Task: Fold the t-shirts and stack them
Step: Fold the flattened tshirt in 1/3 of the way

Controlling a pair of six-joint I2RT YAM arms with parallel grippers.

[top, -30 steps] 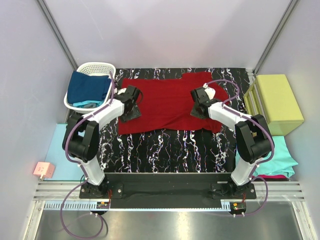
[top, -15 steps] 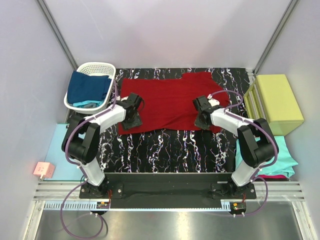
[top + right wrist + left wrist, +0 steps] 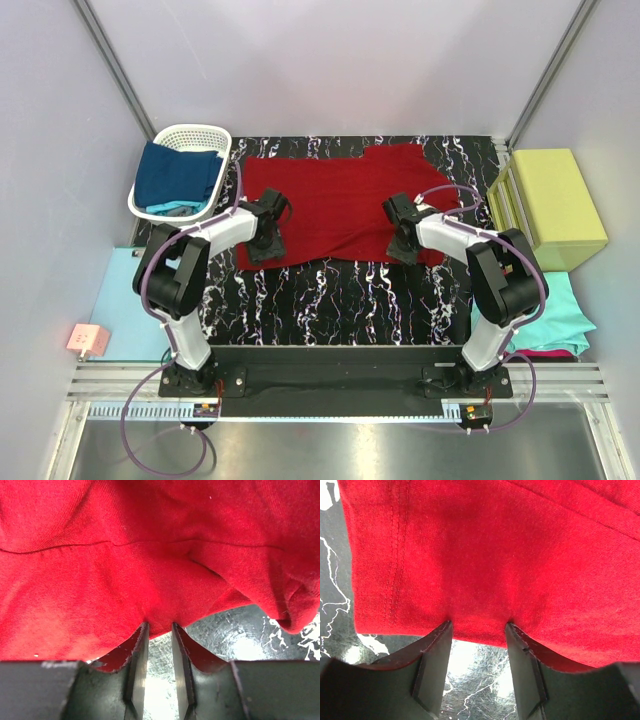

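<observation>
The dark red t-shirt (image 3: 335, 200) lies spread on the black marbled table (image 3: 340, 290), and both arms are down at its near hem, so the step in hand looks like taking hold of that edge to fold it away. The left gripper (image 3: 478, 632) stands spread, with the hem only at its tips. It should push further under the edge before it bites, so that it catches both layers. The right gripper (image 3: 159, 629) is drawn nearly together and appears to pinch a small pucker of hem. That hold looks thin, so lift slowly and level with the other side. At far left the white basket (image 3: 190, 131) holds a navy t-shirt (image 3: 175, 175) over something teal. The yellow-green box (image 3: 555, 190) at right shows no contents.
</observation>
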